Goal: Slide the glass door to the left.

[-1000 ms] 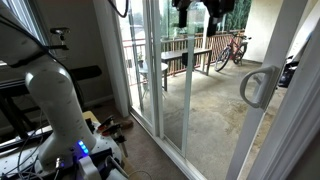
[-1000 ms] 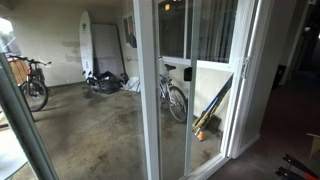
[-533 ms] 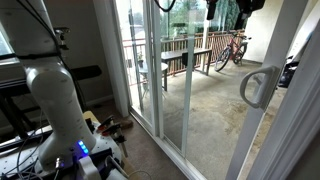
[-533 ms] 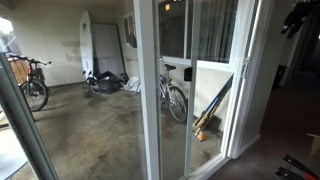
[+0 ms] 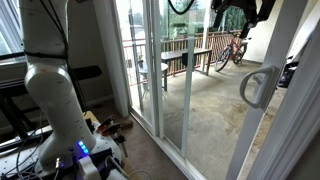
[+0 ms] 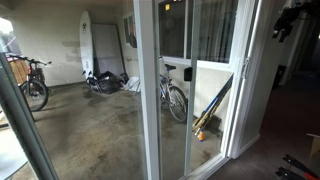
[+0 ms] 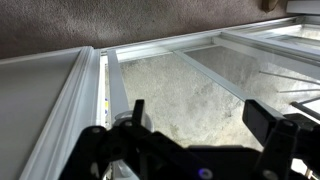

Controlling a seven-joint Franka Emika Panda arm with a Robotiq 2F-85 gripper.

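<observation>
Glass door [image 5: 265, 135] is being left untouched at the right in an exterior view, its loop handle [image 5: 258, 87] well below the gripper [image 5: 240, 12], held high with fingers [image 7: 135, 113] spread wide and empty; approach is being judged in hand, a descent onto the handle being required

White rounded arm [image 5: 52, 95], black end effector [image 5: 240, 12], blue light [image 5: 82, 150]

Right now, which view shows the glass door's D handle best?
In an exterior view the handle shows whole, a grey loop on the edge of the glass door. The wrist view shows only part of it, behind the left finger; in an exterior view of the white frames I can't make it out.
</observation>
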